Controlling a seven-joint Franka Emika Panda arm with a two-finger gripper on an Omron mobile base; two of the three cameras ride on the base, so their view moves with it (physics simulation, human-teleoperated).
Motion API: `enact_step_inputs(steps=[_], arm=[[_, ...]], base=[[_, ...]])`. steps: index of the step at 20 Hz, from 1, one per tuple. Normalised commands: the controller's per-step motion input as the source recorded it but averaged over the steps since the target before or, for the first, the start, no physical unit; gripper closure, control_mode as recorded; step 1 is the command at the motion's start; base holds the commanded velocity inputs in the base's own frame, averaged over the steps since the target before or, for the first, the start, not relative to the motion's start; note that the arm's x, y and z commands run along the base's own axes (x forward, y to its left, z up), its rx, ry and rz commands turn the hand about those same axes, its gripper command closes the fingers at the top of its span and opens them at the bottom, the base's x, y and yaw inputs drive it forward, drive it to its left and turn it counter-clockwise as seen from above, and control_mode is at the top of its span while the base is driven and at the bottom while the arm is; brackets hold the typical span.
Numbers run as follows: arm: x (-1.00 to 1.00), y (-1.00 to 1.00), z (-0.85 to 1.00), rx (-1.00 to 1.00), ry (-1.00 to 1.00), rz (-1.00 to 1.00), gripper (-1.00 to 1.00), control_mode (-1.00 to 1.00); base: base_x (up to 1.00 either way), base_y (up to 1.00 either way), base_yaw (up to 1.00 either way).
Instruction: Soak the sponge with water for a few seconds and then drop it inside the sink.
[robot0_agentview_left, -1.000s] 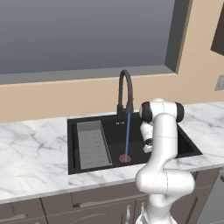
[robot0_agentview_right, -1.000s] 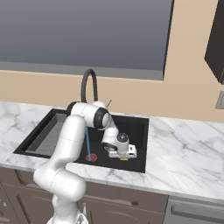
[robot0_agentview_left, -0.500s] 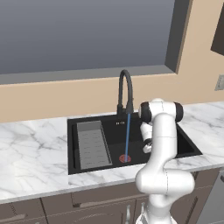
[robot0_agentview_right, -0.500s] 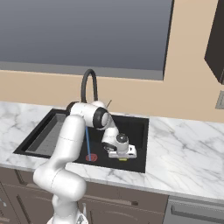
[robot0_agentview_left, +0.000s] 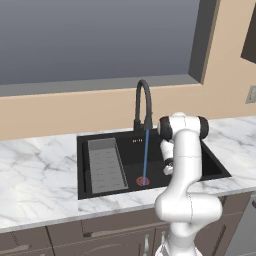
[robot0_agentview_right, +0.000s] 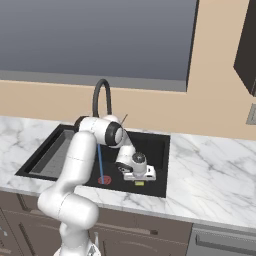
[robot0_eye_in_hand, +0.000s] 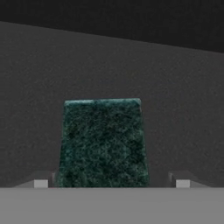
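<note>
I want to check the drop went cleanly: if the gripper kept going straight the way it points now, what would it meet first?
Most likely the sponge, green side up between the open jaws of the gripper, dead ahead. Behind it lies the dark floor of the sink. How far apart gripper and sponge are is unclear.

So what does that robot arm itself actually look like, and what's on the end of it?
The arm is a chain of smooth, rounded white segments with dark bands at the joints, such as the black cap at its top bend. It rises from a bulbous white base. At its end sits a blocky white gripper with a round dark joint above it. No cables or markings are visible.
</note>
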Motion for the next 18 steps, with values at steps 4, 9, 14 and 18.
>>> enact_step_inputs(steps=[4,9,14,18], arm=[[-0.18,0.0,0.46,0.0,0.0,0.0,-1.0,-1.0],[0.0,0.0,0.64,0.0,0.0,0.0,-1.0,-1.0],[0.0,-0.02,0.67,0.0,-0.02,-0.03,-1.0,-1.0],[0.0,-0.01,0.75,0.02,-0.07,-0.01,-1.0,-1.0]], base=[[0.0,0.0,0.0],[0.0,0.0,0.0],[0.0,0.0,0.0],[0.0,0.0,0.0]])
